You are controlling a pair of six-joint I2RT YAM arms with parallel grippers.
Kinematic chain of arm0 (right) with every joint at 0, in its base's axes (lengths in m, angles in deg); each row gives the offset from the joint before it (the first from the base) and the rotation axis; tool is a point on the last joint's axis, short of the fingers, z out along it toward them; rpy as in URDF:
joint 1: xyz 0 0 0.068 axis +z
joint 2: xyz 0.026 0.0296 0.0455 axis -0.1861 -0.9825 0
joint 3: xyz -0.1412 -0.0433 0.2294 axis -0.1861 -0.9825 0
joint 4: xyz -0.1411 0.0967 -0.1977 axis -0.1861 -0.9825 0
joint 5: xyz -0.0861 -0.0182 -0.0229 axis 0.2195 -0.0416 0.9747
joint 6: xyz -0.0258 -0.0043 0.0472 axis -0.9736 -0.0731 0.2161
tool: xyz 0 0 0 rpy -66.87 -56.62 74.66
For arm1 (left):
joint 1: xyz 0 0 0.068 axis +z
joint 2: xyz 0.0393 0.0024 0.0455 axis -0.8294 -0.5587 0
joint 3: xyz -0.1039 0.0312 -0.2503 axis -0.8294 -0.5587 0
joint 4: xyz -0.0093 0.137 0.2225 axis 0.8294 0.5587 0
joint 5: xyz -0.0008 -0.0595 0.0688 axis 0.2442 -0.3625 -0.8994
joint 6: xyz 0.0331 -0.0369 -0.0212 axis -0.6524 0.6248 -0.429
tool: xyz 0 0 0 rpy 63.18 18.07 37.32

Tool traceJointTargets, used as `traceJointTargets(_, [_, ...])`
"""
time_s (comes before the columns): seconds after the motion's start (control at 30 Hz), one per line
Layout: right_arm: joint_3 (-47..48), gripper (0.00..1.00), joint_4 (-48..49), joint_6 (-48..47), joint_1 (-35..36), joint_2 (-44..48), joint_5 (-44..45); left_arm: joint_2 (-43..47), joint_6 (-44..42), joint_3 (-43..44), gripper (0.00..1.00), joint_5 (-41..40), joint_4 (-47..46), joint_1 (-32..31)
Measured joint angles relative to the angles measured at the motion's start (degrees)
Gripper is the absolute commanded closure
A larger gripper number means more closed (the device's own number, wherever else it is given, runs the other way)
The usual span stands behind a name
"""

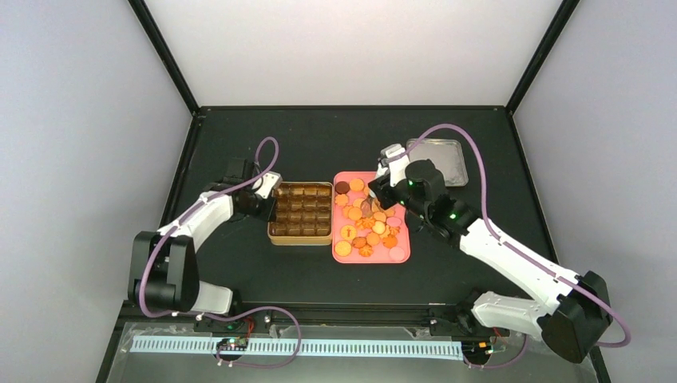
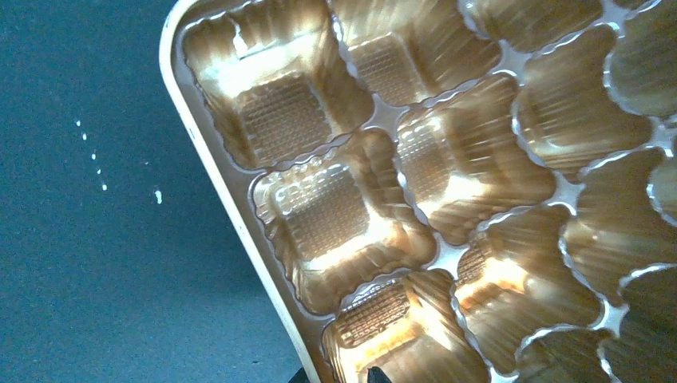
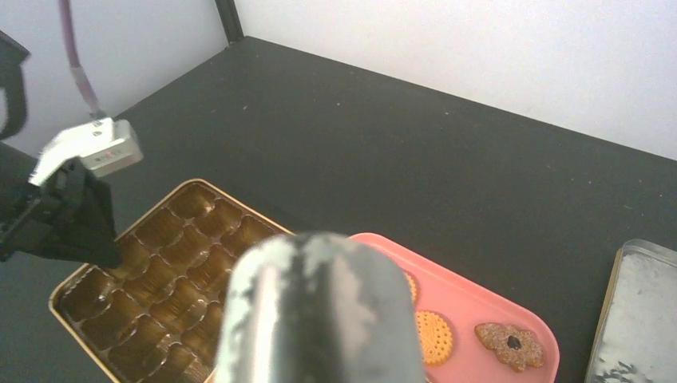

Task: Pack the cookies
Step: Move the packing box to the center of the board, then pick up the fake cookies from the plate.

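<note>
Black desk (image 1: 319,136) holds a gold tin (image 1: 300,238) beside a pink tray (image 1: 403,255) of cookies (image 1: 363,231), right fingers (image 1: 378,194) grasping metal tongs (image 3: 319,311) above them, while whether the left fingers (image 1: 270,211) at the tin's edge are clenched cannot be told.

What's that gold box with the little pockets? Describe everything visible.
The tin is a shallow gold rectangle holding a shiny brown-gold plastic-looking insert of ribbed square pockets, all apparently empty. It lies flat on the black table, just left of the pink tray. The left gripper sits at its left edge; a grip can't be confirmed.
</note>
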Motion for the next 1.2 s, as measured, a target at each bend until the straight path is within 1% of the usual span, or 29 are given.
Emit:
traceJointTargets(0.07, [0.0,0.65,0.7,-0.2,0.0,-1.2,0.0,1.4,0.0,-0.3,0.78,0.7,0.3,-0.2])
traceJointTargets(0.1, [-0.1,0.65,1.0,-0.2,0.0,-1.8,0.0,1.9,0.0,-0.3,0.74,1.0,0.4,-0.2])
traceJointTargets(0.3, [-1.0,0.65,3.2,-0.3,0.0,-5.3,-0.2,3.4,-0.7,0.4,0.46,3.6,2.4,-0.9])
traceJointTargets(0.4, [-1.0,0.65,3.7,-0.6,0.0,-6.9,-0.2,3.7,-1.2,0.8,0.34,4.0,3.6,-1.0])
traceJointTargets(0.53, [-1.0,0.65,4.0,-1.3,0.0,-8.5,-0.4,4.9,-2.2,2.4,0.28,4.2,5.8,-1.0])
traceJointTargets(0.67, [-1.0,0.65,4.3,-1.9,0.0,-9.1,-1.2,6.6,-3.2,4.9,0.24,4.5,8.4,-0.5])
traceJointTargets(0.73, [-1.0,0.65,4.5,-2.2,0.0,-9.1,-1.5,7.6,-4.0,6.9,0.20,4.9,10.4,-0.1])
traceJointTargets(0.83, [-1.0,0.65,4.5,-2.8,0.0,-9.3,-2.4,8.6,-5.8,10.7,0.19,6.0,12.9,0.8])
traceJointTargets(0.93, [-1.0,0.62,4.5,-3.1,0.0,-9.9,-3.0,9.0,-8.1,14.6,0.19,6.5,15.2,1.7])
traceJointTargets(1.1, [-1.0,0.62,5.0,-3.2,0.0,-11.1,-3.8,9.0,-10.0,20.9,0.18,7.9,18.5,4.7])
traceJointTargets(1.2, [-1.0,0.66,5.6,-3.2,0.0,-11.3,-3.9,9.3,-10.4,23.6,0.18,9.0,20.1,6.3])
